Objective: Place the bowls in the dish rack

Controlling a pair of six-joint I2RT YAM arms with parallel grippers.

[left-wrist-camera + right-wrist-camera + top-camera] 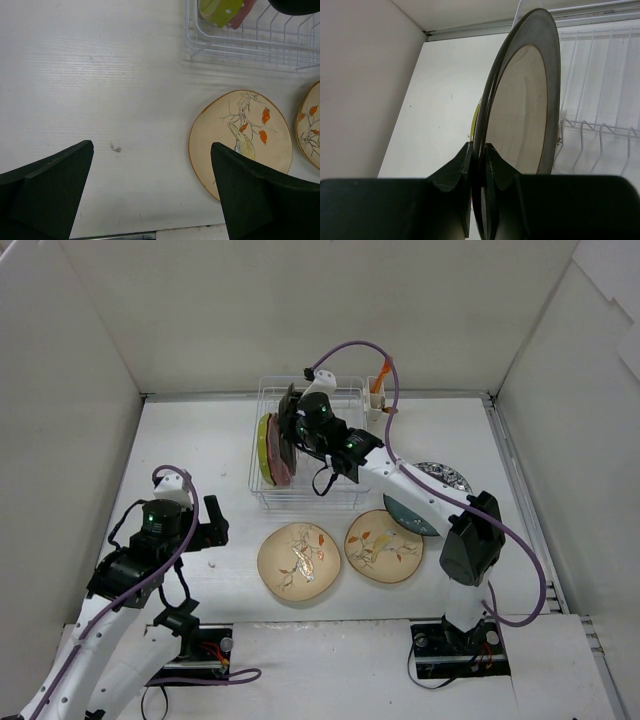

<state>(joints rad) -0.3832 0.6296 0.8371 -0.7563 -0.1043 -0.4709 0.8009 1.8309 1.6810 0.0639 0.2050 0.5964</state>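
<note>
Gripping one dark bowl (520,110), right pincer (479,147) at dish rack (300,502), left pincer (152,145) splayed empty, two cream bowls (298,560) flat.

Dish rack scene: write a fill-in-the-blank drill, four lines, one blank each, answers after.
1. The right claw is ____ on the rim of a dark bowl, held on edge at the dish rack.
2. The left claw is ____ and holds nothing.
3. Standing in the rack are a pink bowl and a lime ____ one.
4. ____ cream bowls lie flat on the table, in front of the rack.
Answers: shut; open; green; Two
</note>
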